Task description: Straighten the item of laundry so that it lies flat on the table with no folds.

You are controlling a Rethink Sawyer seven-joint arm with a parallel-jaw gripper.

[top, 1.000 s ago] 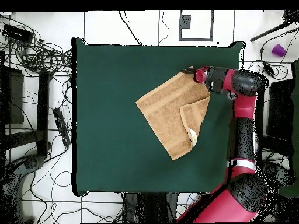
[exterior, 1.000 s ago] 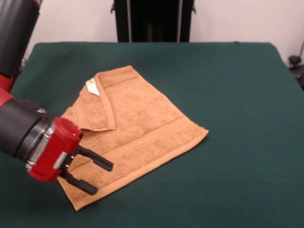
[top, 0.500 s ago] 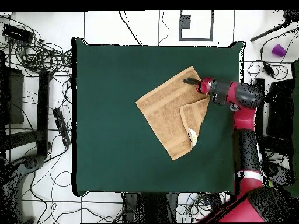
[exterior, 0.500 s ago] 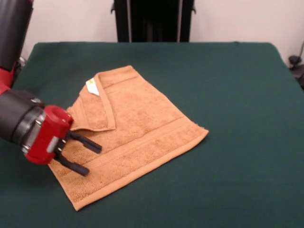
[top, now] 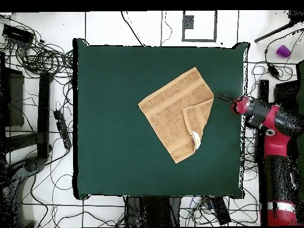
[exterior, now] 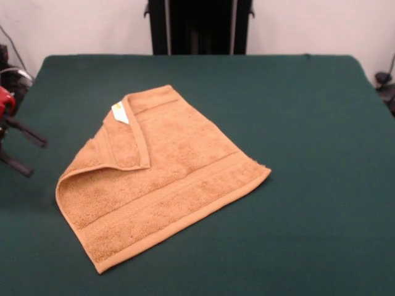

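The item of laundry [exterior: 166,176], an orange-tan towel, lies near the middle of the table [exterior: 308,123]. One corner is folded over onto it as a flap [exterior: 123,143], and a small white label [exterior: 120,113] shows at the fold's far end. The towel's left edge curls up slightly. From overhead, the towel [top: 175,110] shows the same flap [top: 199,119] on the side toward the arm. My gripper [exterior: 37,158] is at the picture's left edge, off the towel and apart from it. It is open and holds nothing. Overhead, the gripper [top: 225,101] hovers over the table's right margin.
Overhead, the red and black arm [top: 276,127] runs beside the table's right edge. Cables [top: 41,56] and black frames lie on the floor to the left. A small purple object [top: 283,51] sits at the top right. A black stand [exterior: 199,28] rises behind the table.
My gripper has drawn back from above the towel's near corner to the table's side edge, still open. The towel lies as before.
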